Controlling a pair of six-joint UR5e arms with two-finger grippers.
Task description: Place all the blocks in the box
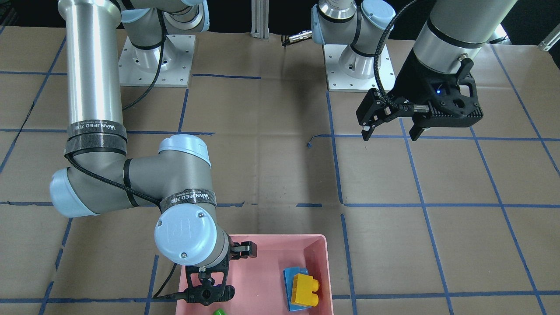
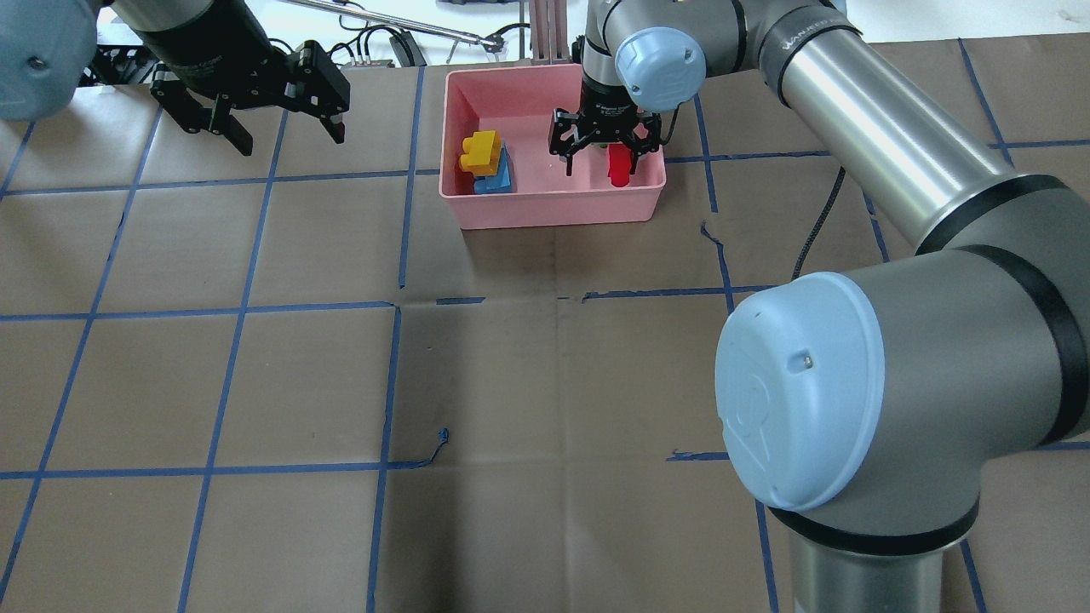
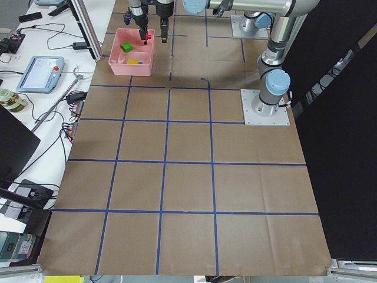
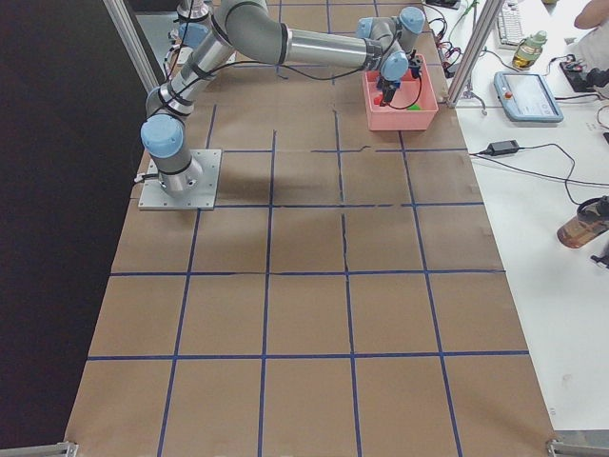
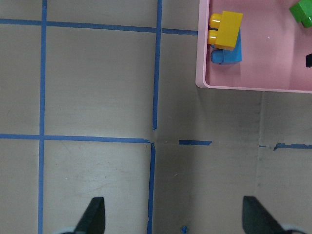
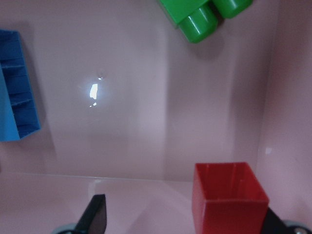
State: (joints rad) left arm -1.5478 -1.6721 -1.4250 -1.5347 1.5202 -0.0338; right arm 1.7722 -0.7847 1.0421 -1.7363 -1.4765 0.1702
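Overhead exterior view: I note the right claw (image 2: 606, 151) spread open inside the shallow pink plastic box (image 2: 545, 209), with the small red plastic brick (image 2: 620, 166) beside one finger, evidently positioned for drop-off. The left claw (image 2: 289, 138) is open and parked clear.

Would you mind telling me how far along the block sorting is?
Done: yellow block, blue block and green block lie in the pink box. In hand: the red block is inside the box beside the open right tool. Left: no block visible outside; left tool idle, open.

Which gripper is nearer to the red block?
Right. The right gripper is over the pink box, the red block at one fingertip; the left gripper is outside it.
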